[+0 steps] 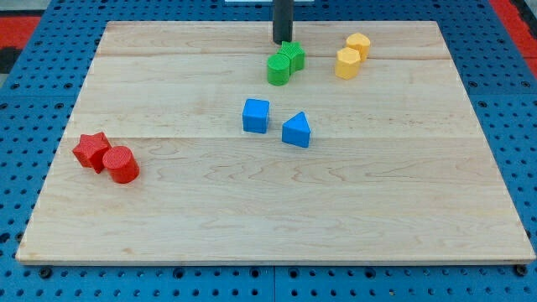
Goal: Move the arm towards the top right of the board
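Observation:
My tip (282,41) is near the view's top, just right of centre, at the end of a dark rod coming down from the top edge. It stands right behind the green star block (293,55), touching or nearly touching it. A green cylinder (278,70) sits against that star on its lower left. Two yellow blocks lie to the tip's right: a yellow hexagonal block (358,44) and a yellow heart-shaped block, close together. The wooden board's (252,210) top right corner lies further to the right.
A blue cube (256,115) and a blue triangular block (296,131) lie near the board's middle. A red star (91,151) and a red cylinder (122,164) sit together at the view's left. Blue perforated table surrounds the board.

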Robot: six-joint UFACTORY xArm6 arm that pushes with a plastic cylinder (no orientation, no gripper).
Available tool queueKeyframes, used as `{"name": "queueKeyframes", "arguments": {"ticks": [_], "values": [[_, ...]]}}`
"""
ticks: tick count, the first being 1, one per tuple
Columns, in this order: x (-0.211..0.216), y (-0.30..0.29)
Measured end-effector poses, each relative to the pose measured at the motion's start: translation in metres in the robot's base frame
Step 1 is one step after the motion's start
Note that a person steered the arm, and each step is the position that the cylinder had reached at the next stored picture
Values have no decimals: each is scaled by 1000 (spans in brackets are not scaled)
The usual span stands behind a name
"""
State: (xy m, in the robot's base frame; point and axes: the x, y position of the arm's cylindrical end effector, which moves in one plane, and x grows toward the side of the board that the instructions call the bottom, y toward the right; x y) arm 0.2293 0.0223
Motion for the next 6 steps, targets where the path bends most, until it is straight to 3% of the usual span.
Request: {"name": "queueKeyframes", "arguments": {"ticks": [3,6], "values": [[-31,0],[-19,-6]]}}
